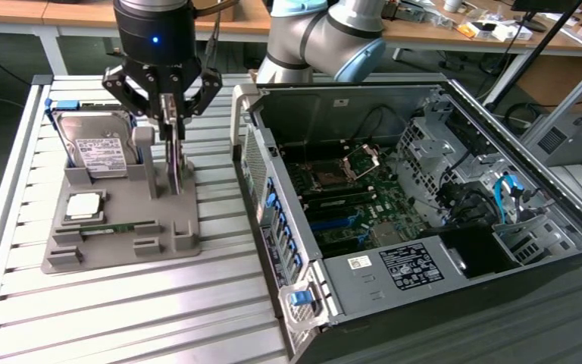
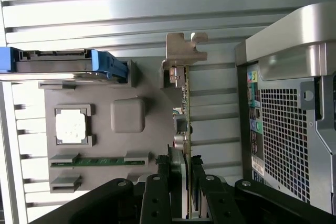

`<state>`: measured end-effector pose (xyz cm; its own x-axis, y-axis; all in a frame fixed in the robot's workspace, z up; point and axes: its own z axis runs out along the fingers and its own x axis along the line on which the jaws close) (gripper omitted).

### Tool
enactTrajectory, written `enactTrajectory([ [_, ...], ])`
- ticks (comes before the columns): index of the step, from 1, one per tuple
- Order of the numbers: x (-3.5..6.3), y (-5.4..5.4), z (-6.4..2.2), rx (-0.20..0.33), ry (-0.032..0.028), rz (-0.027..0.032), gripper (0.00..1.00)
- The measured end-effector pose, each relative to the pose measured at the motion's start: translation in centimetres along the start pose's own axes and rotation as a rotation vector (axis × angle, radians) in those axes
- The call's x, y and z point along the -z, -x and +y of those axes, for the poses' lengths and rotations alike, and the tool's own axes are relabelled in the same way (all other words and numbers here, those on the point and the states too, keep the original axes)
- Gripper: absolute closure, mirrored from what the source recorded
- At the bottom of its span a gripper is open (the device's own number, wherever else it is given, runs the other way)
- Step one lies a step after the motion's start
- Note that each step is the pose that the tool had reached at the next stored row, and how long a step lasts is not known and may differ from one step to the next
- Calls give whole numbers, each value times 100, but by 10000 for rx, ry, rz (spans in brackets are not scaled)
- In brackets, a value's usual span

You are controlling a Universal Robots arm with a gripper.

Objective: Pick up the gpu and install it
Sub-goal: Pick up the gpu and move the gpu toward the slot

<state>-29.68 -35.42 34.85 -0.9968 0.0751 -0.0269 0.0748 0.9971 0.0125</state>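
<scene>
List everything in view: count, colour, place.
gpu: one, dark card with silver bracket, upright on edge at the tray, between the claw's fingers
hard drive: one, silver with white label, leaning at the tray's far end
processor chip: one, silver, flat in a tray pocket
memory stick: one, green, lying in a tray slot
tray: one, grey, on the table, exterior view's left
computer case: one, silver and black, open, lying beside the tray, exterior view's right
table: one, slatted silver metal, under everything
bench: count unclear, wooden top, behind the table
robot arm: one, grey with blue caps, behind the case
claw: one, black, shut on the gpu
</scene>
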Motion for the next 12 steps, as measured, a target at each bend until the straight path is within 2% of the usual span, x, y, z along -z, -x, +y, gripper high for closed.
enactTrajectory([
  [12, 86, 3, 1, 0, 1, -1, 73],
])
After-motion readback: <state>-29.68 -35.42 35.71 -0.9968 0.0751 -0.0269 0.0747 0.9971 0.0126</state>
